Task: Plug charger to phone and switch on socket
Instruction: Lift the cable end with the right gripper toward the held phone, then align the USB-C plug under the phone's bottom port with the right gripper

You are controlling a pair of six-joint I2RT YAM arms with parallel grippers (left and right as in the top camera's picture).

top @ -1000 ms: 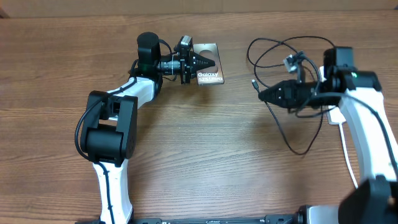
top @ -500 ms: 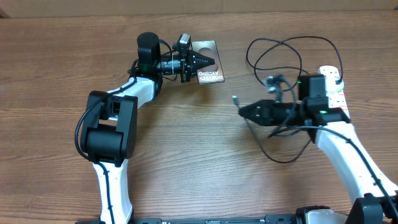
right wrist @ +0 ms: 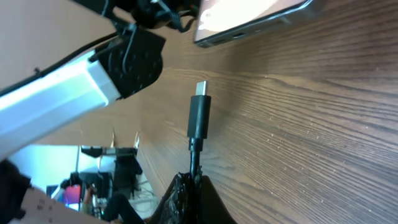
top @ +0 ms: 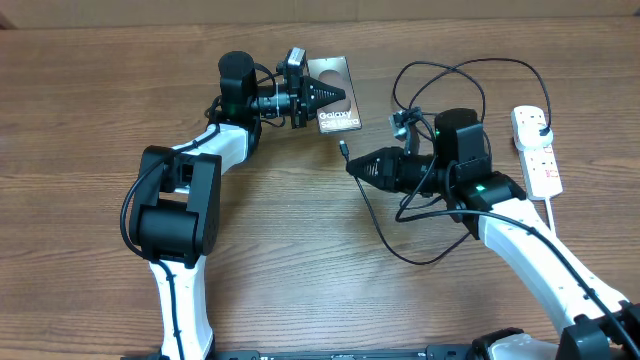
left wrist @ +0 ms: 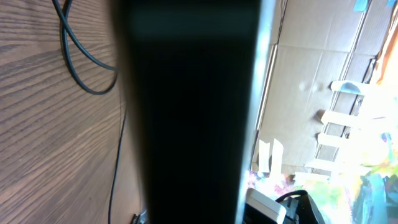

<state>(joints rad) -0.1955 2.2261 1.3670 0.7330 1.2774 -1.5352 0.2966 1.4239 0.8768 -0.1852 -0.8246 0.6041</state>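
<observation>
The phone point(top: 338, 121) is held above the table's back centre with its white lettering up, and my left gripper point(top: 336, 97) is shut on its left edge. In the left wrist view the phone point(left wrist: 186, 112) is a black band that hides the fingers. My right gripper point(top: 352, 165) is shut on the charger point(top: 440, 75) cable just behind its connector point(top: 343, 150). The connector point(right wrist: 199, 115) points at the phone's lower edge point(right wrist: 249, 22), a short gap away. The socket point(top: 535, 150) lies at the far right.
Black cable loops point(top: 395, 235) trail over the table around my right arm. The socket's thick white cord point(top: 562, 235) runs toward the front right. My left arm point(right wrist: 62, 93) crosses the upper left of the right wrist view.
My right gripper has carried the charger's connector leftward, from a little right of the phone to just below it. The socket is now uncovered. The left gripper keeps its hold on the phone.
</observation>
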